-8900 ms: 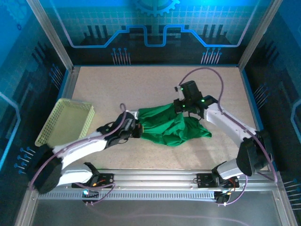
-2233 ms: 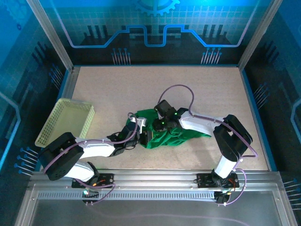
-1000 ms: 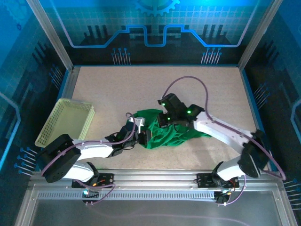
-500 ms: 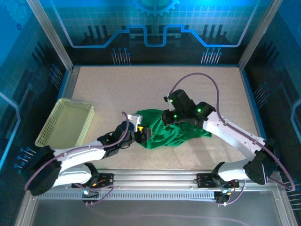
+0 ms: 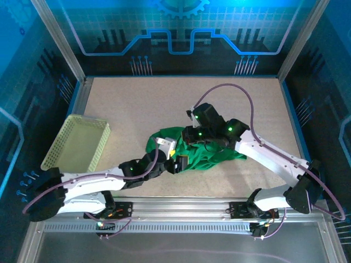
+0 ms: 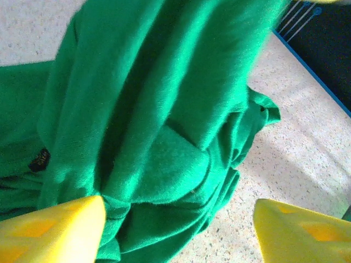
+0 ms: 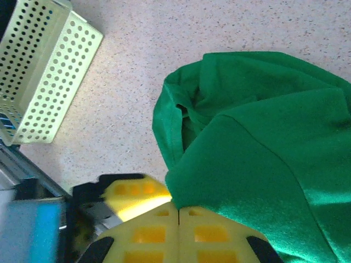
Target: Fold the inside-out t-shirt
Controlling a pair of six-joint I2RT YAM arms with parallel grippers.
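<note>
The bright-green inside-out t-shirt [image 5: 211, 155] lies bunched on the table a little right of the middle. My right gripper [image 5: 190, 137] hangs over the shirt's left part, and its yellow fingers [image 7: 219, 235] are shut together on a fold of the t-shirt [image 7: 258, 164], which hangs lifted from them. My left gripper [image 5: 178, 163] hangs well above the table at the shirt's near-left edge. Its jaws stand wide open, with one fingertip [image 6: 55, 230] against the cloth and the other over bare table. The rumpled t-shirt [image 6: 153, 109] has a small dark label [image 6: 39, 160].
A pale yellow-green perforated basket [image 5: 77, 143] stands tilted at the left table edge; the basket [image 7: 38, 82] is well apart from the shirt. A blue rim [image 6: 307, 71] borders the table on the far right. Speckled table [image 5: 137, 104] stretches behind the shirt.
My left gripper has opened, let go of the cloth, and slid right along the shirt's near edge. My right gripper has risen slightly, still pinching the fold.
</note>
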